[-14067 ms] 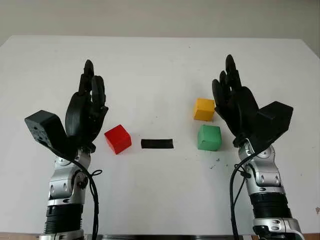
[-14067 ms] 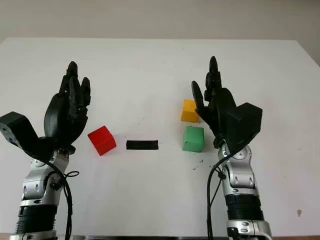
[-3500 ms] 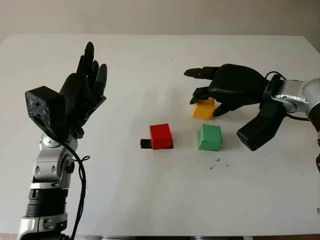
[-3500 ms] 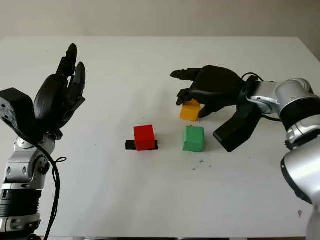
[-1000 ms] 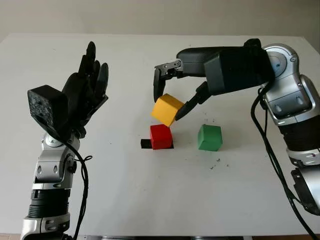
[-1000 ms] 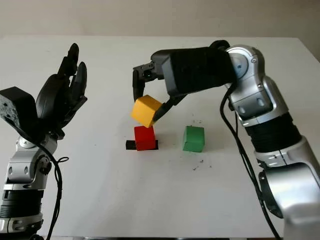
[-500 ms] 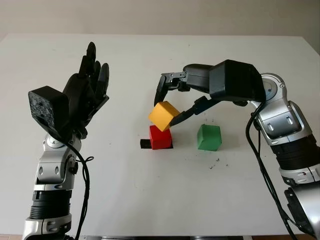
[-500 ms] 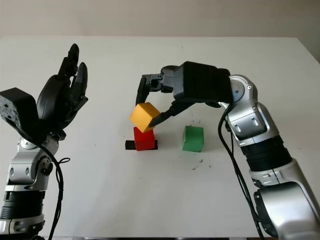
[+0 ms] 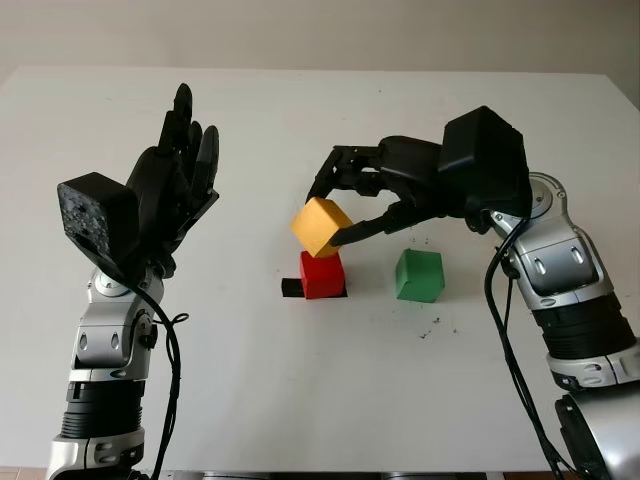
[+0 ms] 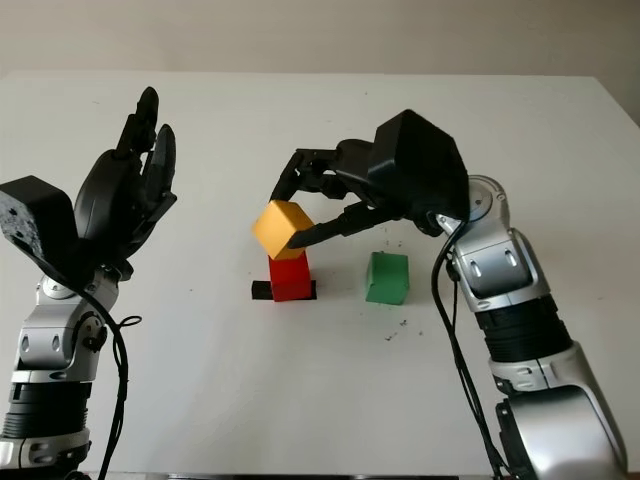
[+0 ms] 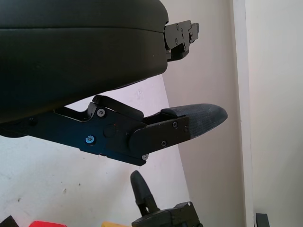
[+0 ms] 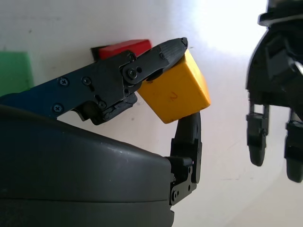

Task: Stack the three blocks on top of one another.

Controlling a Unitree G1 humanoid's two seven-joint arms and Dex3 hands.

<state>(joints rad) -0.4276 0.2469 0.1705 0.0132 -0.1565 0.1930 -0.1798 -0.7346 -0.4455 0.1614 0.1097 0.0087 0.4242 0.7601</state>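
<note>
Right hand [image 9: 345,205] is over the middle of the table [image 9: 300,400], fingers clamped on the yellow block [image 9: 320,226], which it holds tilted, one corner down, right above the red block [image 9: 322,274]. From where I stand the yellow one looks to be just touching or nearly touching red's top face, can't tell which; in the right wrist view it's pinched between a finger on top and another underneath, w/ red showing just behind it, so it's clearly gripped and not let go. Red sits on the table on a short black strip [image 9: 291,288], prob. a marker for the stack spot. Green block [image 9: 418,275] is on its own on the table, near red on the right-hand side, apart from it, untouched. Left hand [image 9: 170,205] is raised off to the left, well away from the blocks, open, holding nothing, not part of this step. Progress, as I read it: base is in place, 2nd block is arriving but not seated, so no level is really done yet. Left to do: level the yellow so it sits flat and square on red, release w/o nudging it, then fetch green and set it on top. Main risk I'd guess is that tilt: if dropped corner-first it could slide off or shove red off its mark.
</note>
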